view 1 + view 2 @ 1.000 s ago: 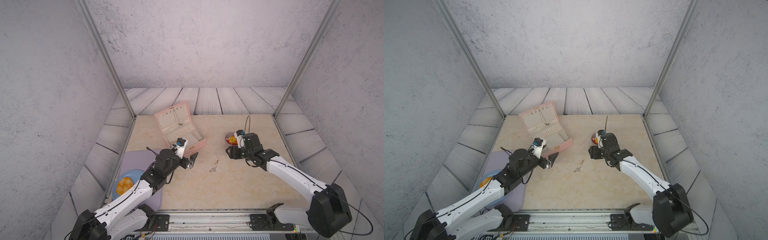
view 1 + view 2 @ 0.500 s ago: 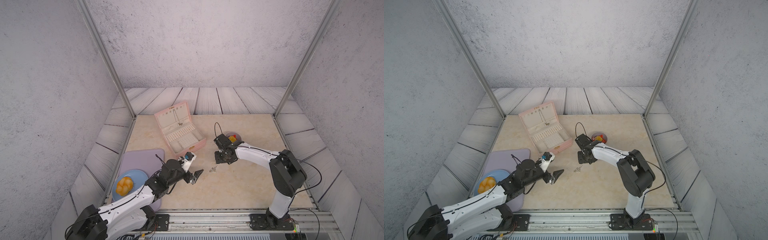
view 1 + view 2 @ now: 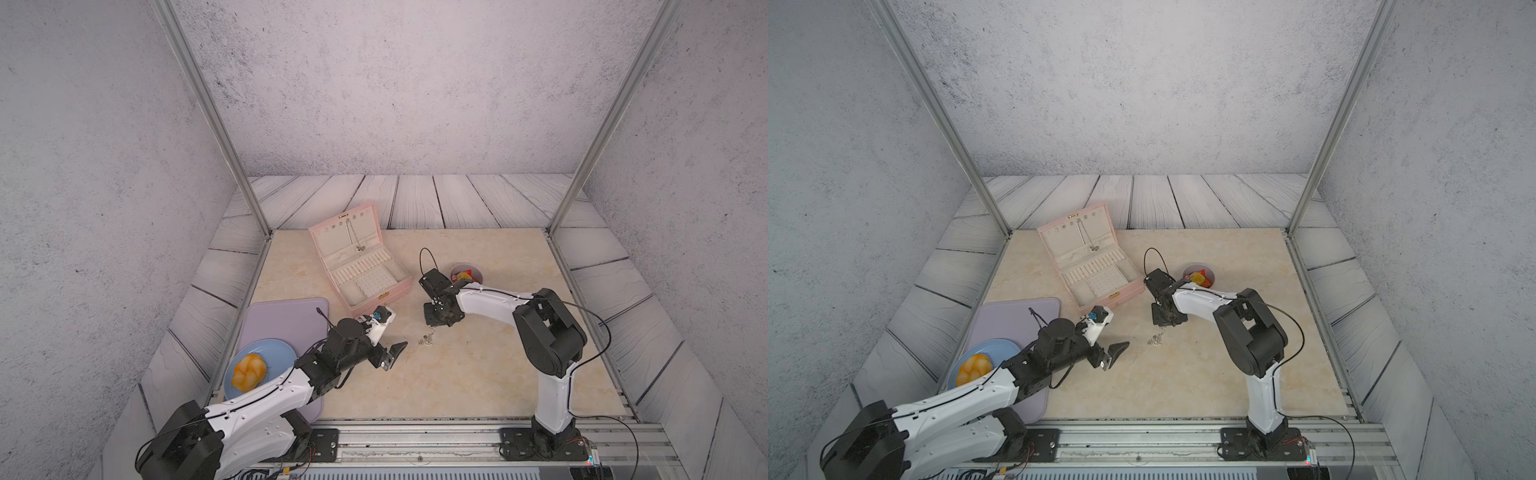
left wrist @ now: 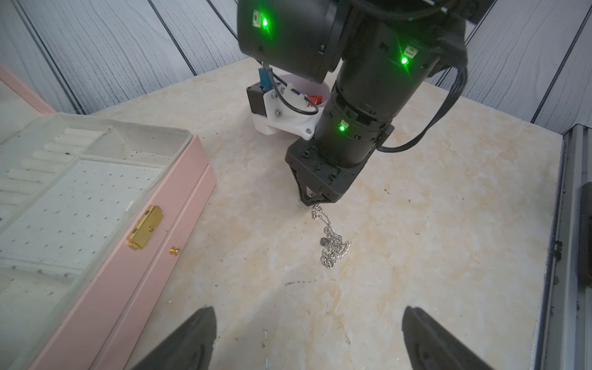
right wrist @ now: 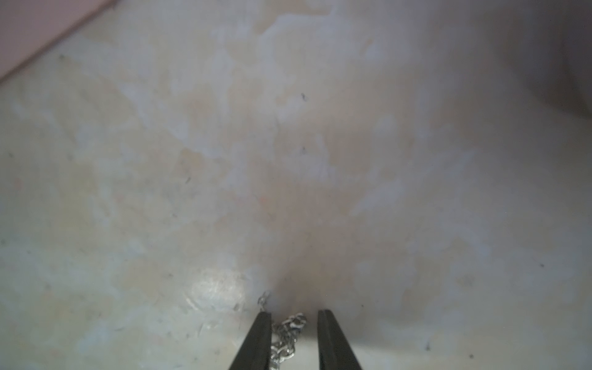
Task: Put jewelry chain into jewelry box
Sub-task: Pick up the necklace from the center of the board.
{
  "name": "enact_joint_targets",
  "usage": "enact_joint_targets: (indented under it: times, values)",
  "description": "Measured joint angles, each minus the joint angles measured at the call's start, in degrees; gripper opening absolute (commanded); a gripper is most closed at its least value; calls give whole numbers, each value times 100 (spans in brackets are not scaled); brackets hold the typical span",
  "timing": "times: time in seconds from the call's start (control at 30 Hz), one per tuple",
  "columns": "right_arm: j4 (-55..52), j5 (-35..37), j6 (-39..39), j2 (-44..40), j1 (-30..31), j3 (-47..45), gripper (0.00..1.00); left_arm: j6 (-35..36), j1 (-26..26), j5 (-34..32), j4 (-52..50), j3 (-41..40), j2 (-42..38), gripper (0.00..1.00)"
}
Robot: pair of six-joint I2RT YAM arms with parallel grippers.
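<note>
Room: grey speckled walls (image 3: 395,83) close in on three sides, and two slanted metal posts (image 3: 216,124) climb from the surface's far corners.
Surround: pale wood-grain planks (image 3: 415,199) skirt the far and side edges, and a metal rail (image 3: 415,436) runs along the near edge.
Surface: a cream marbled slab (image 3: 478,374), dotted with small dark specks in the left wrist view.
Near-left corner: a lilac mat (image 3: 286,320), with a blue plate (image 3: 278,347) at its left side carrying a golden bun (image 3: 249,371).
Left hand (image 3: 392,356): well above the surface just off the mat's inner edge, jaws spread wide, nothing in them, facing the chain.
Jewelry box (image 3: 382,297): lid up, toward the far-left part of the surface, cream trays showing, and a thin necklace (image 3: 353,235) hanging in the lid.
Jewelry chain (image 3: 426,338): out on the bare surface near the middle, just in front of the box, bunched in a small heap with one end trailing under the right hand.
Right hand (image 3: 434,325): tips down at the surface, jaws narrow on either side of that chain end. The right wrist view shows the fingers (image 5: 258,339) apart, with the chain against one only, so it's not pinched.
Bowl (image 3: 476,272): small and grey, behind the right arm, with bright wrappers inside.
</note>
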Motion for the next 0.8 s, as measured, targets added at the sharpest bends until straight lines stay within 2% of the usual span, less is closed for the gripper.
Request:
enact_joint_targets:
  times: [0.13,0.37,0.67,0.8]
  values:
    - [175,-83,63,22,15,-2,0,0,0,-48,17,0,31,96]
    - [662,-278,-109,-120,96,-227,0,0,0,-76,42,0,48,97]
    - [1285,-505,-511,-2059,201,-1220,0,-13,0,208,376,11,313,97]
    - [1598,-710,-568,-2614,201,-1464,0,-48,0,389,678,22,553,97]
